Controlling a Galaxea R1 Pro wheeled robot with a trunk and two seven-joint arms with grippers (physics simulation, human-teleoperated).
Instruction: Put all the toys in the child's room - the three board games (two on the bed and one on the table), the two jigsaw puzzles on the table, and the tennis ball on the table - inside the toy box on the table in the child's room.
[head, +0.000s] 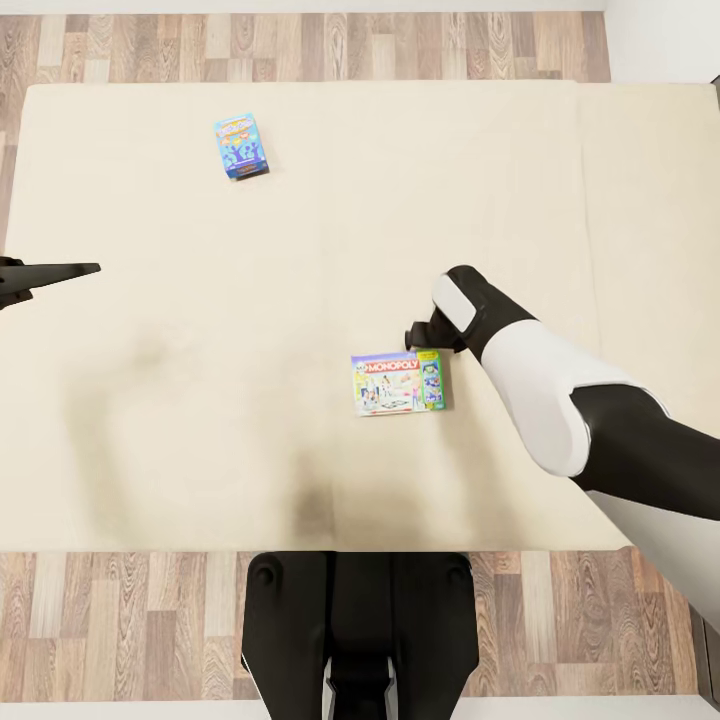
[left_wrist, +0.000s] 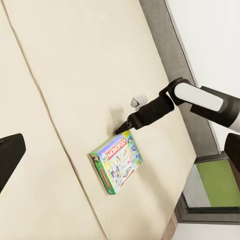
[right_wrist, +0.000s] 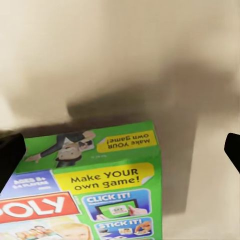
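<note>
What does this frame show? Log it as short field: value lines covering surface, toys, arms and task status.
surface: cream bed
near toy: Monopoly box, lying flat
far toy: blue board game, lying flat
right gripper: at the Monopoly box's corner, not holding it; open, going by the right wrist view
left gripper: over the bed's left side, holding nothing
status: both games on the bed, ungrasped

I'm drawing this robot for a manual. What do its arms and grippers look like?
The right arm is built of smooth rounded shells, alternating glossy white and black segments, with no visible cables or markings. It tapers to a slim black right gripper. The left gripper is matte black too, with flat, pointed fingers.
</note>
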